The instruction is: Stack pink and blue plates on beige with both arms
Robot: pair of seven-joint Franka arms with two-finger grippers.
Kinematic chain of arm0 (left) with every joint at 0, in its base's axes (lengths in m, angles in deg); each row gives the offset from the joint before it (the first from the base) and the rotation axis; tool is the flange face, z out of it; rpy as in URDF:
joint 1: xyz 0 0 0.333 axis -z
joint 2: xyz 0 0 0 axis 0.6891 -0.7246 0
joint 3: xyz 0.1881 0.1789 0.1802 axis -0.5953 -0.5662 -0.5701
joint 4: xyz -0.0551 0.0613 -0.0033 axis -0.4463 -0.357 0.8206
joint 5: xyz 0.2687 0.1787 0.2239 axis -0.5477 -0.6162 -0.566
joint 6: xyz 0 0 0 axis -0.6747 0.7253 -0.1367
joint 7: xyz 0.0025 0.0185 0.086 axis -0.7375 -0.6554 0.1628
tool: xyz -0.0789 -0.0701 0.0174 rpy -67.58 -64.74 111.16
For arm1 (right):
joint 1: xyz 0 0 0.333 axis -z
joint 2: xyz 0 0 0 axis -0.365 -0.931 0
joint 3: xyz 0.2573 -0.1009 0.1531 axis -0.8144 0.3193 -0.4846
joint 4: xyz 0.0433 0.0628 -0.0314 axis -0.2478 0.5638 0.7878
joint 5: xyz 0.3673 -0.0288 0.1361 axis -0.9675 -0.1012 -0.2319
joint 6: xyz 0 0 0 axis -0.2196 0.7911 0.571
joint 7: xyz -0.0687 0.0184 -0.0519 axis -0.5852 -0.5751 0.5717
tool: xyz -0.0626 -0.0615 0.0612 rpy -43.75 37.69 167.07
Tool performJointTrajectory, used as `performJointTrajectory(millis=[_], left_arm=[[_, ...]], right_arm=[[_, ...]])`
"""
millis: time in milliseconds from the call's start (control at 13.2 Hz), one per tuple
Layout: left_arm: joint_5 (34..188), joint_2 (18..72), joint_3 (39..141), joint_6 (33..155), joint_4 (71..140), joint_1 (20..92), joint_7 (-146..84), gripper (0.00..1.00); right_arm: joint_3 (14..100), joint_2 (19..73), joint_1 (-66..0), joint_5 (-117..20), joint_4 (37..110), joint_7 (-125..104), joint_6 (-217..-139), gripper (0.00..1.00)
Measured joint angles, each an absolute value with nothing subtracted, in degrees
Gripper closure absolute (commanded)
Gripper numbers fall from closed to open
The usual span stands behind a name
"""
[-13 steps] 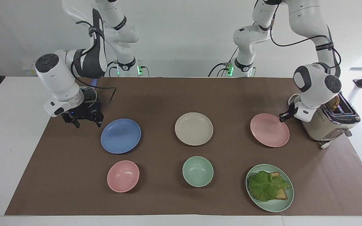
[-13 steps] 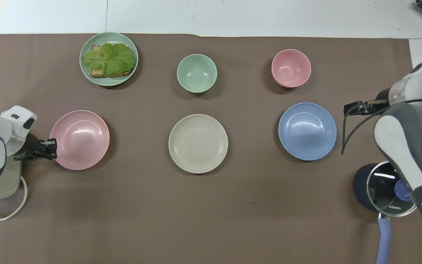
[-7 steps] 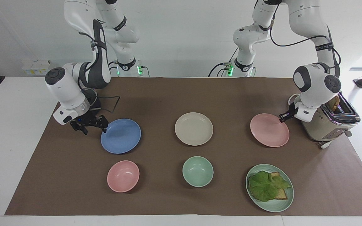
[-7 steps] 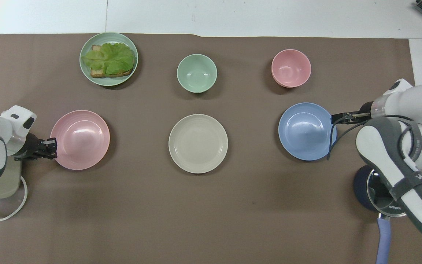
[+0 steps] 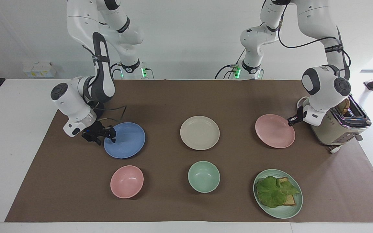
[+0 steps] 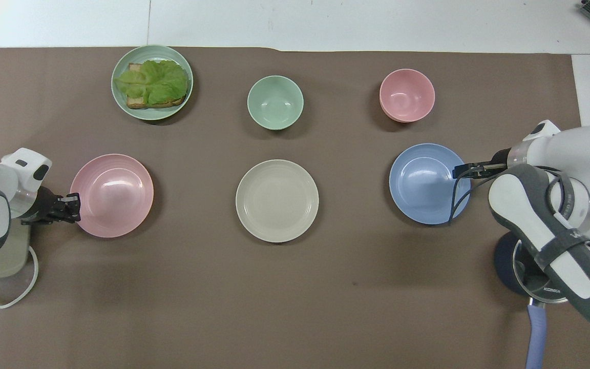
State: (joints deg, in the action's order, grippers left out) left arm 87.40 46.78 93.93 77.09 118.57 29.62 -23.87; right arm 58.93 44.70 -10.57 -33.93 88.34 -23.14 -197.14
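Note:
The beige plate [image 5: 199,132] [image 6: 277,200] lies in the middle of the brown mat. The pink plate [image 5: 275,131] [image 6: 113,195] is beside it toward the left arm's end, held slightly off the mat. My left gripper [image 5: 290,122] [image 6: 72,205] is shut on the rim of that plate nearest the toaster. The blue plate [image 5: 126,140] [image 6: 425,184] lies flat toward the right arm's end. My right gripper [image 5: 101,138] [image 6: 468,170] is open and low over the blue plate's outer rim, one finger inside the rim and one outside it.
A pink bowl [image 5: 127,181], a green bowl [image 5: 203,176] and a green plate [image 5: 283,215] with toast and lettuce form the row farther from the robots. A toaster [image 5: 338,126] stands by the left gripper. A dark saucepan [image 6: 530,266] sits under the right arm.
The right gripper came down from beside the blue plate onto its rim and began closing. The left gripper tightened on the pink plate, which rose a little.

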Motion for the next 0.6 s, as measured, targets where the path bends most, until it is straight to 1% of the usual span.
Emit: performJointTrajectory(millis=[75,151,226,302,453,604], left_arm=[[87.40,46.80,94.03,75.44,117.60,29.66,-23.87,1.00],[87.40,46.86,94.20,72.28,115.66,29.73,-23.87,1.00],[87.40,47.05,94.48,67.96,112.91,29.78,-23.88,1.00],[87.45,47.39,94.91,63.51,109.85,29.92,-23.87,1.00],[89.08,48.45,95.54,55.64,103.91,31.98,-24.36,1.00],[92.41,50.02,95.91,51.04,99.52,36.44,-29.12,1.00]], right_arm=[[58.93,44.68,-10.48,-33.93,88.37,-23.15,-197.15,0.47],[58.93,44.68,-10.46,-33.93,88.37,-23.15,-197.15,0.64],[58.93,44.68,-10.45,-33.94,88.37,-23.15,-197.15,0.86],[58.93,44.68,-10.40,-33.94,88.36,-23.16,-197.15,1.00],[58.93,44.68,-10.25,-33.94,88.34,-23.16,-197.15,1.00],[58.93,44.72,-10.02,-34.01,88.29,-23.21,-197.15,1.00]])
